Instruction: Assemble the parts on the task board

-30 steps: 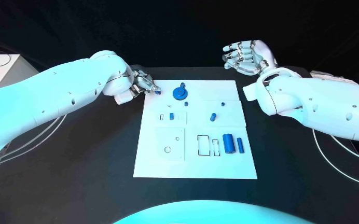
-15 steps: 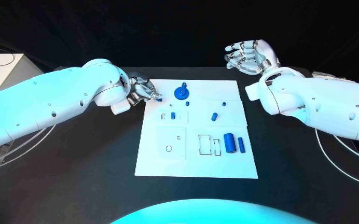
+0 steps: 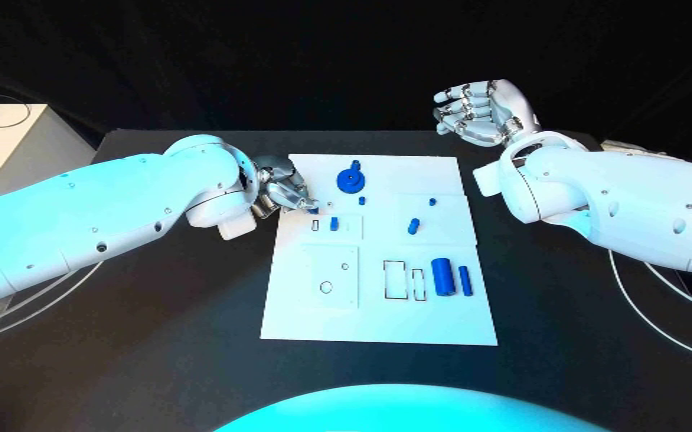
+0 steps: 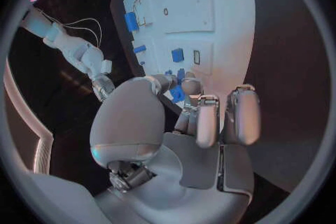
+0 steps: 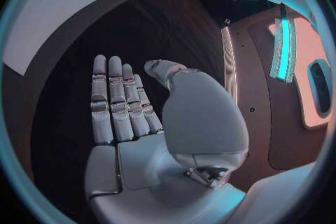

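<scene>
- Since the earlier frame, my left hand (image 3: 283,190) had travelled from the far left corner of the task board (image 3: 433,322) inward along its left edge.
- It pinched a small blue part (image 4: 177,93) between thumb and fingertips, over the board; whether the part touched the board I could not tell.
- My right hand (image 3: 482,111) hung raised beyond the board's far right corner, fingers side by side, holding nothing.
- On the board lay a round blue wheel (image 3: 348,178), small blue pegs (image 3: 414,222) and two blue cylinders (image 3: 443,277).
</scene>
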